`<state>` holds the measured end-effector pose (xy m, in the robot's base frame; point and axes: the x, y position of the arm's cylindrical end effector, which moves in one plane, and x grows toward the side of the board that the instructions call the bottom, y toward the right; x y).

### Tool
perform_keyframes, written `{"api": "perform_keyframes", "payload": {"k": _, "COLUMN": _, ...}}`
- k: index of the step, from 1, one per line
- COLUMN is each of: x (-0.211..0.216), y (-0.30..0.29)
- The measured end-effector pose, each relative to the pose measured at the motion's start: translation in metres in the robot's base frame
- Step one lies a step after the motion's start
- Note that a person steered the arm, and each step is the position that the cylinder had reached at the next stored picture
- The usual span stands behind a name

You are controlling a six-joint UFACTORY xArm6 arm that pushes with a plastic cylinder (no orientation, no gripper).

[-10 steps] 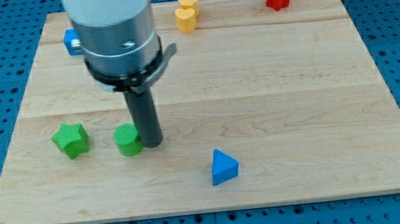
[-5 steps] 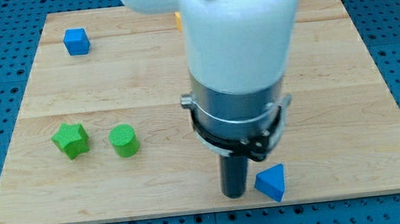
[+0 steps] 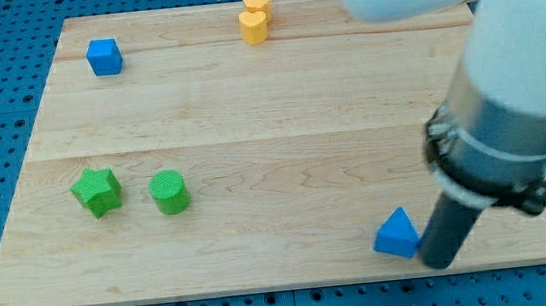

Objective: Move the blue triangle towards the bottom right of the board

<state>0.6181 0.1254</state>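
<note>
- Wooden bench (image 3: 278,102) on a blue pegboard; yellow, green and blue cube blocks sit way off.
- blue triangle (image 3: 396,234) is at lower right, near the bottom edge.
- my tip (image 3: 438,262) touches its right side, so probably wrong side for pushing right.
- No hand here, just a rod.

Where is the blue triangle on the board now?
The blue triangle lies near the board's bottom edge, toward the view's right, with my tip right beside it on its right.
</note>
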Motion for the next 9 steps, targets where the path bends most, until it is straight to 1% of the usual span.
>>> {"api": "perform_keyframes", "payload": {"k": 1, "x": -0.002, "y": -0.017}}
{"api": "perform_keyframes", "payload": {"k": 2, "x": -0.04, "y": -0.026}}
{"api": "perform_keyframes", "payload": {"k": 3, "x": -0.06, "y": -0.026}}
{"api": "perform_keyframes", "payload": {"k": 4, "x": -0.039, "y": -0.037}}
{"api": "perform_keyframes", "payload": {"k": 5, "x": -0.045, "y": -0.075}}
{"api": "perform_keyframes", "payload": {"k": 6, "x": -0.07, "y": -0.094}}
{"api": "perform_keyframes", "payload": {"k": 7, "x": -0.11, "y": -0.092}}
{"api": "perform_keyframes", "payload": {"k": 8, "x": -0.117, "y": -0.06}}
{"api": "perform_keyframes", "payload": {"k": 9, "x": -0.121, "y": -0.01}}
